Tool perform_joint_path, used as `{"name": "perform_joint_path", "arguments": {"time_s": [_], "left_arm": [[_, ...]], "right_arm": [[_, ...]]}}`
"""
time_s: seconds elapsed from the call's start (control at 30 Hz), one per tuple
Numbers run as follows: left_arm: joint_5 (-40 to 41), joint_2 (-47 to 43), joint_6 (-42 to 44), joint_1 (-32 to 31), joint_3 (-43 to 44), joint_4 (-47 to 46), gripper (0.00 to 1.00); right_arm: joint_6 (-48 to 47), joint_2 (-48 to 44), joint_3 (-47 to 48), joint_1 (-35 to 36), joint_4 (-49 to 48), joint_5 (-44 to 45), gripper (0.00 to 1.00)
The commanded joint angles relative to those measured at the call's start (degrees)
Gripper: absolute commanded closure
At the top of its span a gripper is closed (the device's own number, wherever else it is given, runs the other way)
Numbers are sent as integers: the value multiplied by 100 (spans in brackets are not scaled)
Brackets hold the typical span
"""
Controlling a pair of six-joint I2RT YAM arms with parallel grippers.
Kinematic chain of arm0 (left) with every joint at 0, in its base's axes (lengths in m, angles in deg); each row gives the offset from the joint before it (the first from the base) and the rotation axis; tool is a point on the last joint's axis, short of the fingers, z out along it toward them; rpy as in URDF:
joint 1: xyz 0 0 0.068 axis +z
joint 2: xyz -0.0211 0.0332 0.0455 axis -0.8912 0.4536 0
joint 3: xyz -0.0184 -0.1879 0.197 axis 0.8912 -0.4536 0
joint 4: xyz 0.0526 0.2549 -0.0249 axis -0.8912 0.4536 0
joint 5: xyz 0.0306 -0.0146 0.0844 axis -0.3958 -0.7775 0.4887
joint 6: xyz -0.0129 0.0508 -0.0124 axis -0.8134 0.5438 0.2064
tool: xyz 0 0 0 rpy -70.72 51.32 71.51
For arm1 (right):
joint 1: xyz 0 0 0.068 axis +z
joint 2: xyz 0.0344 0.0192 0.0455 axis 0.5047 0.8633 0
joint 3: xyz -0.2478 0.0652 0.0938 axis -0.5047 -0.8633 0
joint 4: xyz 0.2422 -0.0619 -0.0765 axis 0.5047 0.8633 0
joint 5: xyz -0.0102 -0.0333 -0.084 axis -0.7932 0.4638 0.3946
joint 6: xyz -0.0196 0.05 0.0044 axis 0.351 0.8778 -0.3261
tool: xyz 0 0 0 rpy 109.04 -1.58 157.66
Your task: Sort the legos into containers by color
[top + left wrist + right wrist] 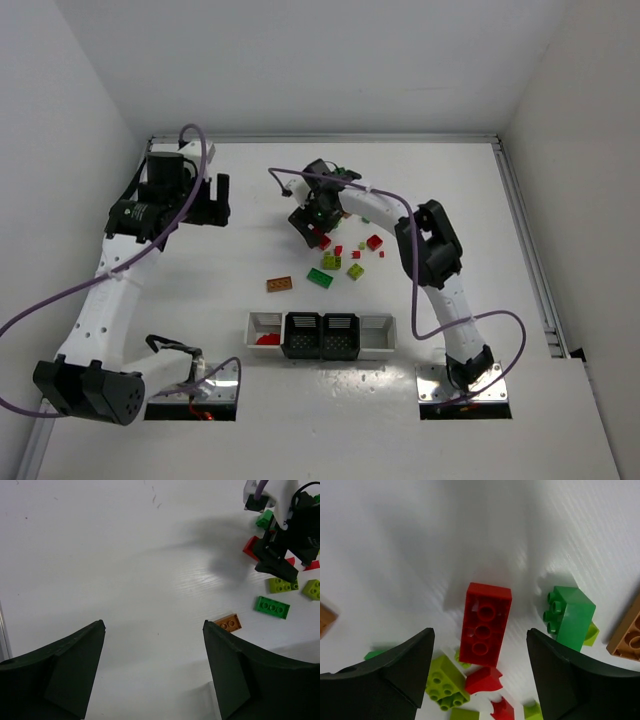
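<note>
My right gripper (312,228) (480,630) is open and hovers low over the pile of legos. An upside-down red brick (485,623) (323,241) lies on the table between its fingertips, untouched. Around it lie a green brick (570,615), a yellow-green brick (445,684), small red pieces (484,680) and a brown-orange brick (627,637). My left gripper (224,202) (152,625) is open and empty over bare table, left of the pile. A brown-orange brick (228,623) (279,284) and a green brick (272,606) (320,277) lie apart. The containers (377,347) stand near the front; the left white bin holds red pieces (268,340).
More loose legos lie right of the right gripper: a red brick (374,241) and yellow-green bricks (355,271) (330,262). White walls close in the table at the left, back and right. The arms' base plates (463,385) sit at the near edge.
</note>
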Motion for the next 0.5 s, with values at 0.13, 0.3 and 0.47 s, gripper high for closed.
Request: {"name": "perform_joint_path", "arguments": {"time_s": [0.13, 0.3, 0.47], "left_arm": [[-274, -53, -192, 317, 71, -183, 11], [-327, 52, -245, 519, 71, -183, 11], [-722, 228, -298, 879, 71, -183, 1]], "right_arm": [[109, 316, 475, -21, -28, 311, 24], [162, 448, 546, 31, 24, 258, 43], [109, -85, 196, 31, -54, 127, 71]]}}
